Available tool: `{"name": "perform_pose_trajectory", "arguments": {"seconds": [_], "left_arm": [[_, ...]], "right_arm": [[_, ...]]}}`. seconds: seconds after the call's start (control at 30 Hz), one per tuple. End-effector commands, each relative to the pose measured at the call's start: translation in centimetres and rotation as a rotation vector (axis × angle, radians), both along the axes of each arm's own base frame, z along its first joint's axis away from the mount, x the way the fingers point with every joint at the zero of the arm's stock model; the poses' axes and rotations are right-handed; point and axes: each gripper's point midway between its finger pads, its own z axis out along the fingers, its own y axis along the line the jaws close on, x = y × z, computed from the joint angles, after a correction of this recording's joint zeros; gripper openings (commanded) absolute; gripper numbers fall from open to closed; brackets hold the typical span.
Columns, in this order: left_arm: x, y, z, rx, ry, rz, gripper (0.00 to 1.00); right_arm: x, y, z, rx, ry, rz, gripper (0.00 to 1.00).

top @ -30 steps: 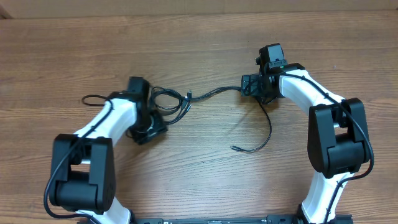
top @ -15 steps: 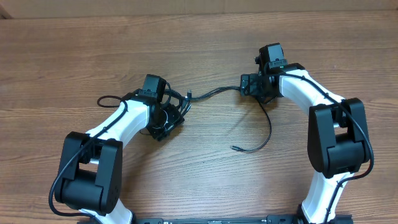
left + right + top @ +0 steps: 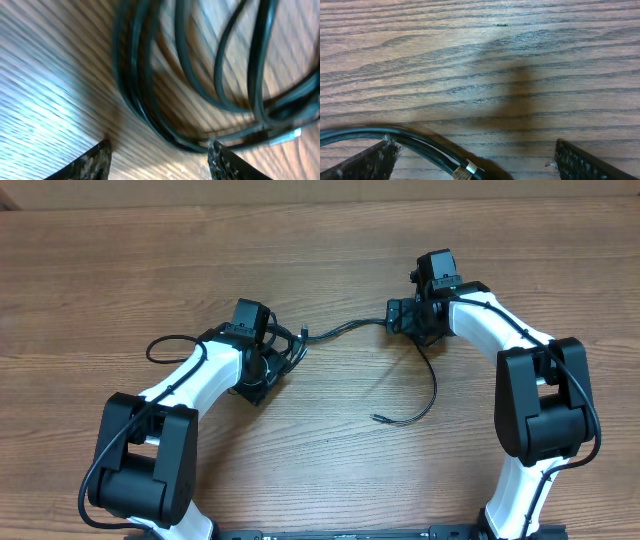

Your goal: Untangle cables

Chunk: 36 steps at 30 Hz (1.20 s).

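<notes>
The cables (image 3: 132, 75) lie across the middle of the bench (image 3: 330, 240), their tangle at the half-parted, empty left end effector (image 3: 160, 146), one strand running ungripped between the widely spread right end effector (image 3: 475, 147).

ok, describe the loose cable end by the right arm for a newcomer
Find the right arm on the wooden table. A thin black cable curves from beneath its gripper toward the robot's side. Its tip lies alone on bare wood, unlike the tangle opposite.
</notes>
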Motion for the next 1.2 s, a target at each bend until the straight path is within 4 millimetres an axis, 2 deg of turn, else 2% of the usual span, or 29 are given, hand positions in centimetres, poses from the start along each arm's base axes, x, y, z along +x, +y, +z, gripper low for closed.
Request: {"name": "perform_pose_trajectory", "arguments": {"seconds": [0.0, 0.27, 0.4, 1.0, 1.1, 1.17], "left_arm": [[-1.2, 3.0, -2.3, 0.153, 0.049, 0.092, 0.63], [0.3, 2.8, -2.1, 0.151, -0.014, 0.101, 0.64], [0.3, 2.9, -2.2, 0.155, -0.015, 0.104, 0.63], [-2.9, 3.7, -4.4, 0.185, 0.062, 0.096, 0.62], [-3.0, 3.7, -4.4, 0.183, 0.065, 0.094, 0.56], [-3.1, 3.5, -4.4, 0.183, 0.065, 0.090, 0.47]], "right_arm": [[-2.1, 1.0, -2.9, 0.053, 0.099, 0.013, 1.00], [-2.1, 1.1, -2.9, 0.053, 0.099, 0.014, 1.00], [-2.1, 1.1, -2.9, 0.053, 0.099, 0.014, 1.00], [-2.1, 1.1, -2.9, 0.053, 0.099, 0.014, 1.00], [-2.1, 1.1, -2.9, 0.053, 0.099, 0.014, 1.00], [-2.1, 1.1, -2.9, 0.053, 0.099, 0.014, 1.00]]}}
